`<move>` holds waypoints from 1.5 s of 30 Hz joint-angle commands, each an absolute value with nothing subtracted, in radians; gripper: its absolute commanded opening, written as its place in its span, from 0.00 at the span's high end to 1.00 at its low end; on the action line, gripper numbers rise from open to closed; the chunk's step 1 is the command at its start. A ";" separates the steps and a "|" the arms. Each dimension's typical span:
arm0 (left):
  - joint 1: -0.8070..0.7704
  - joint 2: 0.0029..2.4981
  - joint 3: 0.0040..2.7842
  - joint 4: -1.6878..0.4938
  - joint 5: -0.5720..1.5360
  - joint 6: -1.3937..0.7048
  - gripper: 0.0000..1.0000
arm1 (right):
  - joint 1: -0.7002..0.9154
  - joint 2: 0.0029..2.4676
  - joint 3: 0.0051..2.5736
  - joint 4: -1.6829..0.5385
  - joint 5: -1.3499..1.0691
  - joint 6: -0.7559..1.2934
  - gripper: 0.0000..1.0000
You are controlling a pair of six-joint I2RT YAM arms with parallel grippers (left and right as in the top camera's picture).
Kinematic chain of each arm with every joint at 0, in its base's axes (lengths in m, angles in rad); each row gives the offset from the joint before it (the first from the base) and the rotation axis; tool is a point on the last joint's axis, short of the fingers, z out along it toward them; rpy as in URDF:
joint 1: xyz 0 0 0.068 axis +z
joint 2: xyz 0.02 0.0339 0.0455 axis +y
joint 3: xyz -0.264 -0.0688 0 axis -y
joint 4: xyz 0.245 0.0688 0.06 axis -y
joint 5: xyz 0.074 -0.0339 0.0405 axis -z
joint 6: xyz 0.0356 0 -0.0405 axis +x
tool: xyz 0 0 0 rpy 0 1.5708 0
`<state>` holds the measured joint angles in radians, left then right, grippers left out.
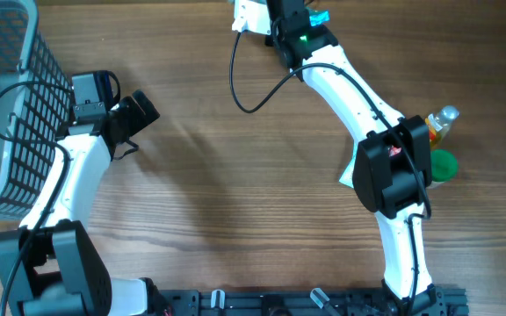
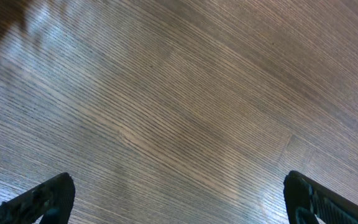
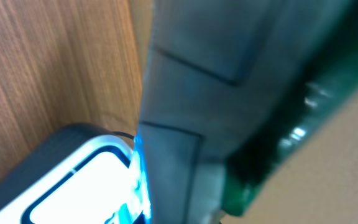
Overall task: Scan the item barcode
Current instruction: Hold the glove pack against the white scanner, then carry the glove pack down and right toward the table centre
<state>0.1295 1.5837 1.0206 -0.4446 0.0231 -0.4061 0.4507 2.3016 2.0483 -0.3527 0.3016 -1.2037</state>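
The wooden counter (image 1: 235, 193) takes up nearly the whole overhead view, and a grey mesh basket (image 1: 7, 105) stands at its far left corner. The right arm (image 1: 358, 105) stretches across to the far edge at the middle. The left arm (image 1: 68, 175) lies alongside the basket, with its left pincer (image 1: 137, 118) over bare wood. The wrist view shows that pincer's fingers (image 2: 42, 199) spread wide apart with nothing between them. The right pincer (image 1: 281, 22) is drawn together, just beside a white scanner (image 1: 249, 15), and the arm's own dark cable (image 1: 235, 88) loops back over the counter. In the right wrist view the item (image 3: 229, 93) is a blurred grey-blue surface with a green edge. It fills most of that picture and sits close above the scanner's white, blue-lit face. From overhead only a small cyan bit of it shows beside the pincer. Whether the fingers actually clamp it cannot be told. Near the right edge, partly behind the right arm, stand a clear-capped bottle (image 1: 442, 123) and a round green lid (image 1: 444, 164).
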 commanded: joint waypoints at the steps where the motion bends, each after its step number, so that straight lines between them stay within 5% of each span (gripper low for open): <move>1: 0.133 1.571 1.034 -0.445 0.013 -0.404 0.00 | 0.457 2.316 2.053 -0.400 0.242 -1.148 0.96; 17: 0.133 1.571 1.034 -0.445 0.013 -0.404 0.00 | 0.456 2.316 2.053 -0.661 0.128 -0.923 0.95; 30: 0.133 1.571 1.034 -0.445 0.013 -0.404 0.00 | 0.453 2.301 2.055 -0.632 0.133 -0.883 0.96; 39: 0.133 1.571 1.034 -0.445 0.013 -0.404 0.00 | 0.451 2.062 2.055 -0.672 0.132 -0.710 0.96; 45: 0.133 1.571 1.034 -0.445 0.013 -0.404 0.00 | 0.450 1.938 2.055 -0.925 0.123 -0.490 0.95</move>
